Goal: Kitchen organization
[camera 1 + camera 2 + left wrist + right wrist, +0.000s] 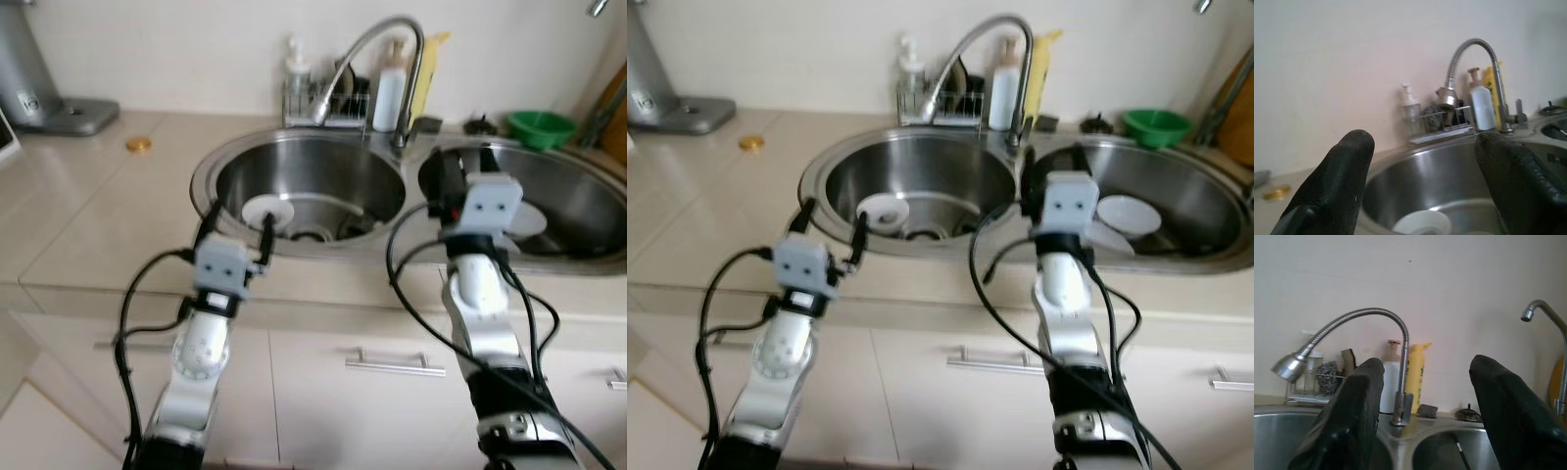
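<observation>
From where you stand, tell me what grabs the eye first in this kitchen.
The double steel sink dominates, with a white dish in its left basin and a white plate in the right. The curved faucet arches over the left basin. Both grippers, left and right, hover at the sink's front edge with fingers open.

Both grippers [238, 217] [460, 168] (empty) spread wide.

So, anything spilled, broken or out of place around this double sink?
Mostly no. A small gold-coloured round thing lies alone on the counter. White dishes sit in the left basin and right basin. No spills or damage visible.
</observation>
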`<state>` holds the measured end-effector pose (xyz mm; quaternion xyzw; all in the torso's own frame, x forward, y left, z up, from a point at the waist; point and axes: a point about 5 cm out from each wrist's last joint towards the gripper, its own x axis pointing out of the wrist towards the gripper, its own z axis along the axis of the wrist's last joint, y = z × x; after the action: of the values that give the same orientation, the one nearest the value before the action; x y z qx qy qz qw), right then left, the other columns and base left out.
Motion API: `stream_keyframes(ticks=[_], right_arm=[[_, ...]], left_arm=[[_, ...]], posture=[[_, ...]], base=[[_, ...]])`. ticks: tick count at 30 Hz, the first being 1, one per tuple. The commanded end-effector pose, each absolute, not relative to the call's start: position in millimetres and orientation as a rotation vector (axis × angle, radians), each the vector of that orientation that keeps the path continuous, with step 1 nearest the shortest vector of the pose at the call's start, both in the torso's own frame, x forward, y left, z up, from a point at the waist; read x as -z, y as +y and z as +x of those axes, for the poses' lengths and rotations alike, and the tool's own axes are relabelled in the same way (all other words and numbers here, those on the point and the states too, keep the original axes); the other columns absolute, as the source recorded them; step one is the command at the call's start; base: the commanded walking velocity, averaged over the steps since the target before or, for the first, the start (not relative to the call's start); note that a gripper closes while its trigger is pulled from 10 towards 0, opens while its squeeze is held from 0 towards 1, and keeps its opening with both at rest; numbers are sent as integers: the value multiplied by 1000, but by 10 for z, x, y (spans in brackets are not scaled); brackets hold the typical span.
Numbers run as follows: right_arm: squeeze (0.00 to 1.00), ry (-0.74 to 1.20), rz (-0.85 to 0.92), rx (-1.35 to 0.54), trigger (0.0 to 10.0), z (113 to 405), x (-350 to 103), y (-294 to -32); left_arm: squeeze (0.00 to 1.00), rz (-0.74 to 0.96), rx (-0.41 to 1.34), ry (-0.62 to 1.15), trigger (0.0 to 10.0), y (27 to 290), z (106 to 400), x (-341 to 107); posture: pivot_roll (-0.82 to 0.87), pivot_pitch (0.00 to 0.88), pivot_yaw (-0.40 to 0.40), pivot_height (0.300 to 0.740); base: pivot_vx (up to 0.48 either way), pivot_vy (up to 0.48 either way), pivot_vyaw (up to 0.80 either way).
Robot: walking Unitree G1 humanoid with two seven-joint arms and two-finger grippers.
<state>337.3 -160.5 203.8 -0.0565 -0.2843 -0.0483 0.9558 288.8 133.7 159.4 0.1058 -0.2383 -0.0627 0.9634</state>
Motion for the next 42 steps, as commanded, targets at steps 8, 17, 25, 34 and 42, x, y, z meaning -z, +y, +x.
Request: stream_keyframes(ticks=[8,17,25,34,42], right_arm=[[0,-575,-118,29,10000,3322,-2045,-1401],[0,-549,-132,16,10000,3252,-1961,-1370],[0,-510,-126,-8,10000,3184,-1839,-1347],[0,-513,-116,-28,10000,3124,-1810,-1316],[0,-524,-111,-33,10000,3103,-1821,-1324]], left_arm=[[0,229,104,-493,10000,1424,2877,-1638],[0,242,120,-497,10000,1395,2859,-1626],[0,261,138,-492,10000,1342,2862,-1605],[0,260,152,-500,10000,1311,2855,-1604],[0,255,162,-507,10000,1284,2856,-1609]], posture=[[124,0,-27,740],[110,0,-22,740],[100,0,-20,740],[93,0,-20,740],[90,0,-20,740]], base=[[0,480,0],[0,355,0],[0,-36,-203],[0,-475,-800],[0,-480,-800]])
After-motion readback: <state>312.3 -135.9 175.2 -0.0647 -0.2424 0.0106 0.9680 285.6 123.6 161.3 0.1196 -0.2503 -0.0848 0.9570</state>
